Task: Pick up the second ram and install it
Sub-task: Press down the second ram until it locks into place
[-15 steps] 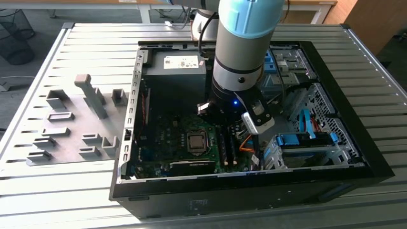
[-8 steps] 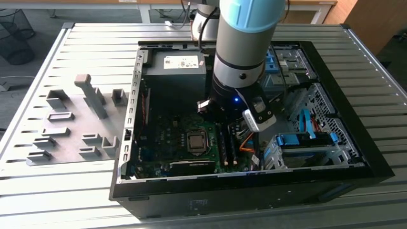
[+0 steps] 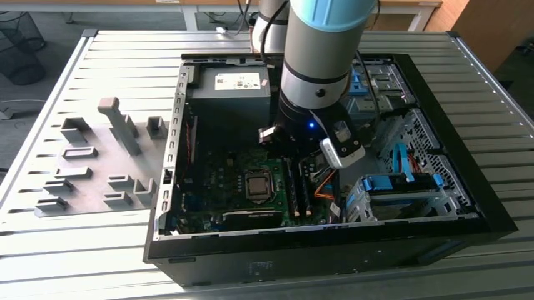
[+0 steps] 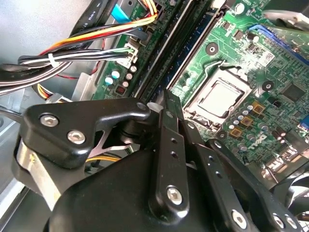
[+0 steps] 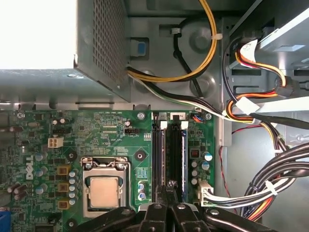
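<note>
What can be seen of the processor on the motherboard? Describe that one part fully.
The processor is a square chip with a dull, pale metal lid. It lies flat in its socket, framed by a silvery metal bracket. No cooler covers it. It sits on the green motherboard, apart from the long black memory slots that run alongside it.

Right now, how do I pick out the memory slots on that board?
Inside the open computer case, find the green circuit board with its square silver processor. The memory slots run beside it, under the end effector: two long black parallel strips with white end clips.
</note>
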Controlling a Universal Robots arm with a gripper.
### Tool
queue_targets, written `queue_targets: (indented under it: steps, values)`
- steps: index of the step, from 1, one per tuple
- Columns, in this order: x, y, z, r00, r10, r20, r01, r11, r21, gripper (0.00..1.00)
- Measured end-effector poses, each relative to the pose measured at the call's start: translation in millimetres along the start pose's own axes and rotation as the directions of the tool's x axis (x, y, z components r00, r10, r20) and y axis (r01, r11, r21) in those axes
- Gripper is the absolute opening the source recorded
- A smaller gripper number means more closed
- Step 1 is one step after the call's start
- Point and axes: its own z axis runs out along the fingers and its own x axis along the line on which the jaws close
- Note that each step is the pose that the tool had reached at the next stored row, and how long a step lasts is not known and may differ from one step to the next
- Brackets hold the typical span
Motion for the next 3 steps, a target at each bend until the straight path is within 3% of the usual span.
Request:
queue_targets:
  steps: [3]
  values:
    - [0.0, 0.0, -2.1, 1.0000, 0.000, 0.0000, 0.000, 1.0000, 0.0001, 0.11]
